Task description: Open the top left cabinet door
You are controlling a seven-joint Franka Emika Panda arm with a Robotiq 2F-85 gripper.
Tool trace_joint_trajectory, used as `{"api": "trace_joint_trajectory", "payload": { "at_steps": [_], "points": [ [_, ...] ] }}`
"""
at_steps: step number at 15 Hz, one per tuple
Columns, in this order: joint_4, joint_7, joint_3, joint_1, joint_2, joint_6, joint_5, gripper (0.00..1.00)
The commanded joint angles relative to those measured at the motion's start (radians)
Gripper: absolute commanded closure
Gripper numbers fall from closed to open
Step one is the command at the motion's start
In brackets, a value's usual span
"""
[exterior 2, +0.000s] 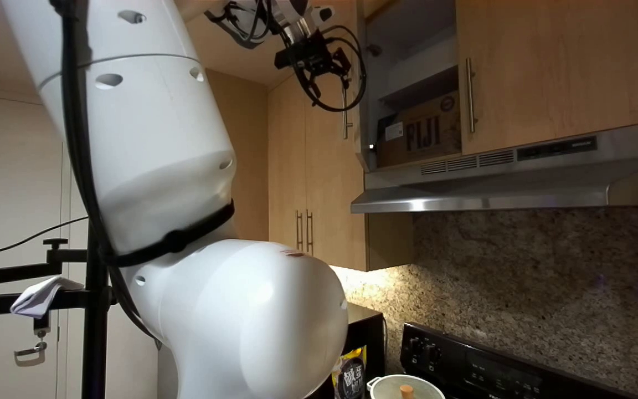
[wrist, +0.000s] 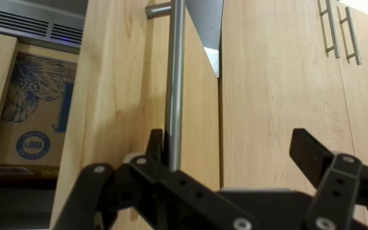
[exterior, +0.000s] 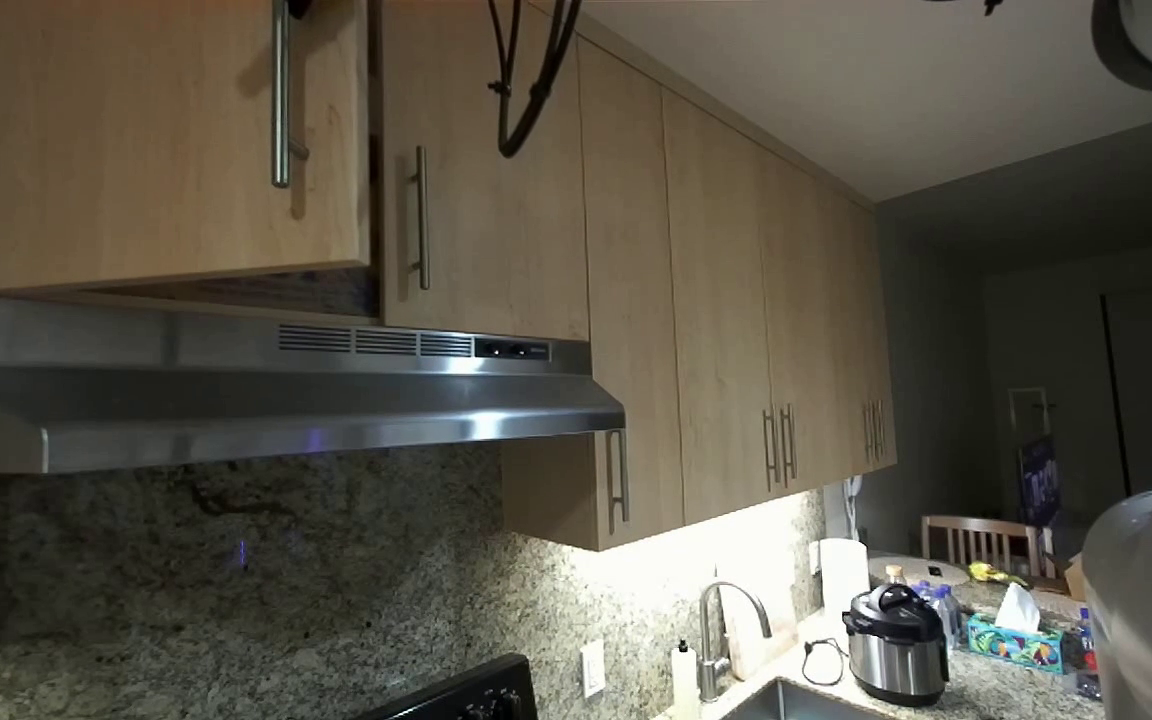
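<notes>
Top left cabinet door is ajar, handle just beside one finger of your tool, which is spread wide. Cooker on the surface, dim room beyond.

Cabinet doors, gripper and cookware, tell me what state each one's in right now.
Top left cabinet door: partly open
Gripper: open, not clamped on that door's bar handle
Neighbouring wide door: shut
Tall doors: shut
Pot lid: on
Steel cooker: lid on

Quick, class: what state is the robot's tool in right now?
Tool: open, jaws wide apart, not clamped on the door handle.
</notes>
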Motion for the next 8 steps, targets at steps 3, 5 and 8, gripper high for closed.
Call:
{"api": "trace_joint_trajectory", "payload": {
  "at_steps": [3,5,8],
  "points": [
    [0.123,0.002,0.062,0.012,0.128,0.071,-0.042,0.00],
    [0.142,0.001,0.073,0.004,0.133,0.045,-0.075,0.00],
    [0.182,0.056,0.111,-0.030,0.138,-0.002,-0.170,0.00]
  ]
}}
